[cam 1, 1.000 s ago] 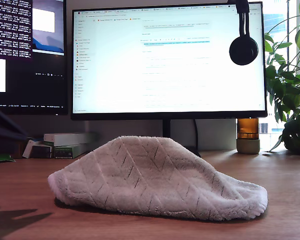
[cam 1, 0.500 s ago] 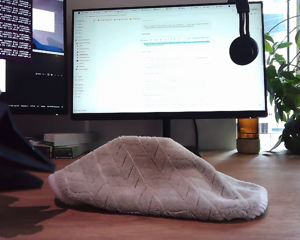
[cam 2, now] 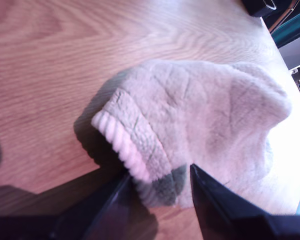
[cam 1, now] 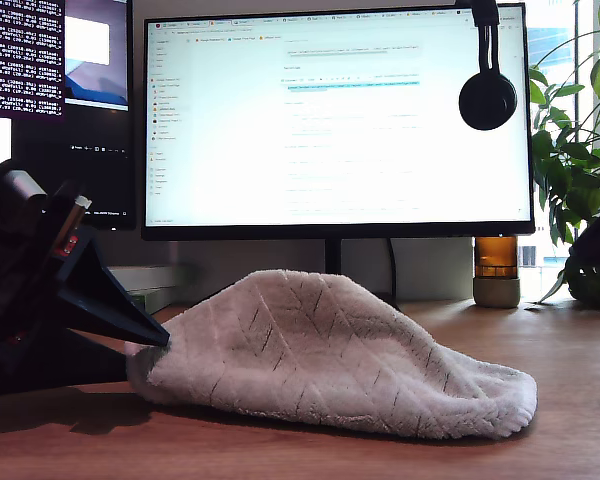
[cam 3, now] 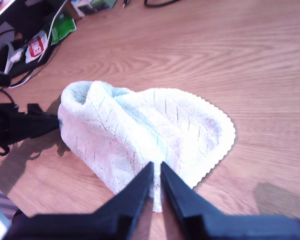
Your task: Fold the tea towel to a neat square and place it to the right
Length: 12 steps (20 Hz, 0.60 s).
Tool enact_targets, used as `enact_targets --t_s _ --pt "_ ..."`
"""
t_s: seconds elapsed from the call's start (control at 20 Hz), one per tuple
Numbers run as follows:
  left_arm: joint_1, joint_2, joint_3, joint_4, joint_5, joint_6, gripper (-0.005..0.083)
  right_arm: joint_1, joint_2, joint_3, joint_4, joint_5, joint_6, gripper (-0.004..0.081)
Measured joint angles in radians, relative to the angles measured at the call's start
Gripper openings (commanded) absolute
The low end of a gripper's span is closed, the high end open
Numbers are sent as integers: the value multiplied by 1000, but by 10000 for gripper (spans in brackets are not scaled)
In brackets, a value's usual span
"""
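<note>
At the exterior view's left, my first gripper (cam 1: 150, 345) sits low over the wooden desk (cam 1: 70, 445), its dark fingers reaching the left end of the tea towel (cam 1: 320, 355). In the first wrist view the 2 fingers stand apart with the towel's pink ribbed edge (cam 2: 121, 145) and a grey-green patch between them (cam 2: 157, 182); the jaws are spread, with cloth in the gap but not pinched.

The tea towel lies heaped in the middle of the desk, near the camera and in front of the large lit monitor (cam 1: 335, 120), humped at its left half and tapering flat toward the exterior view's right. A second monitor (cam 1: 55, 100) with terminal text stands far left, with stacked boxes (cam 1: 155, 285) below it.

In the second wrist view my second gripper (cam 3: 156, 182) hangs over the near edge of the towel (cam 3: 140, 135), its fingers drawn almost together with only a thin strip of cloth showing in the slit; I cannot tell whether they grip it.

Toward the exterior view's right, black headphones (cam 1: 487, 95) hang on the monitor's corner, an amber jar (cam 1: 496, 270) stands behind the towel, and a leafy plant (cam 1: 580, 170) fills the far right edge.
</note>
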Motion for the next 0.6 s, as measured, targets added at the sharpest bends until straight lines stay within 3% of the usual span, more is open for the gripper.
enact_targets --t_s 0.15,0.4,0.6 --pt "2 19 22 -2 23 0 275 6 24 0 0 0 0 77" --pt "-7 23 70 -5 201 -11 -17 7 42 0 3 0 0 77" --pt "-30 23 136 -10 258 -47 -24 60 64 0 2 -34 0 153"
